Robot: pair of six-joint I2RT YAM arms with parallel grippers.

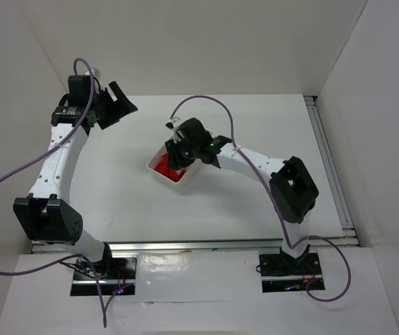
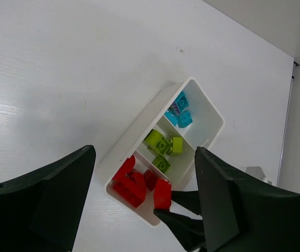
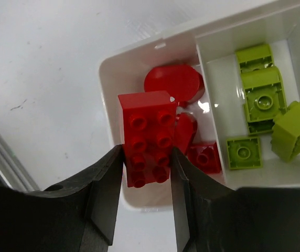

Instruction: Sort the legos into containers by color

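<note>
The white tray (image 1: 154,167) lies mid-table with three compartments side by side. Cyan legos (image 2: 180,110) fill one end compartment, lime green legos (image 2: 163,144) the middle one, and red legos (image 2: 129,184) the other end. My right gripper (image 3: 147,163) is opening to let go of a red two-by-four brick (image 3: 147,131) just above the red compartment, over several loose red pieces (image 3: 173,81). Green legos (image 3: 263,100) lie in the compartment beside it. My left gripper (image 2: 145,152) hangs open and empty, high above the table at the back left (image 1: 126,105), looking down on the tray (image 2: 139,126).
White walls close in the table at the back and on both sides. A metal rail (image 1: 328,160) runs along the right edge. The right arm (image 1: 255,164) reaches in from the right over the tray.
</note>
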